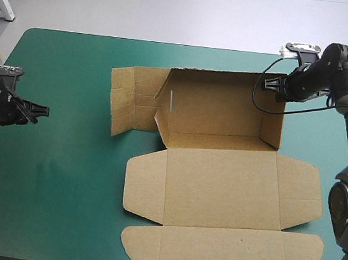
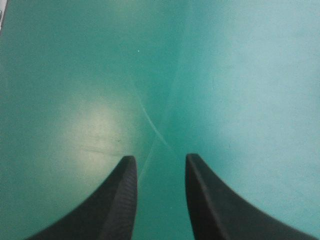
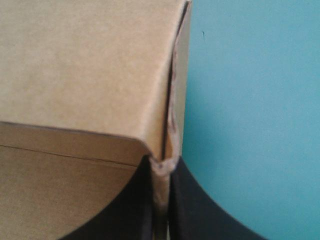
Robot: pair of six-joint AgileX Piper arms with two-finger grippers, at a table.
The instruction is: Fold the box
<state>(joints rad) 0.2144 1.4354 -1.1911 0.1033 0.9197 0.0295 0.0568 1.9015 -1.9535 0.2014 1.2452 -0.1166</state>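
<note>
two right fingers (image 3: pixel 200 210) clamp a wall of the matte brown box (image 1: pixel 219 174); left fingers (image 2: pixel 225 210) apart.

Right gripper (image 3: pixel 160 167) pinches thin upright edge of brown box (image 3: pixel 90 65). Black fingers (image 3: pixel 197 212) all but closed, board sandwiched between them. One finger on box's inner side, other on outer side over teal-green cover (image 3: pixel 250 100). Pinched edge runs straight ahead from fingertips, two board layers with dark gap between, slightly frayed near tips. Broad plain brown panel ahead and to inner side. Nearer panel beneath it, fine crease across, rounded corner touching inner fingertip. Bare cover beside outer wall.
</note>
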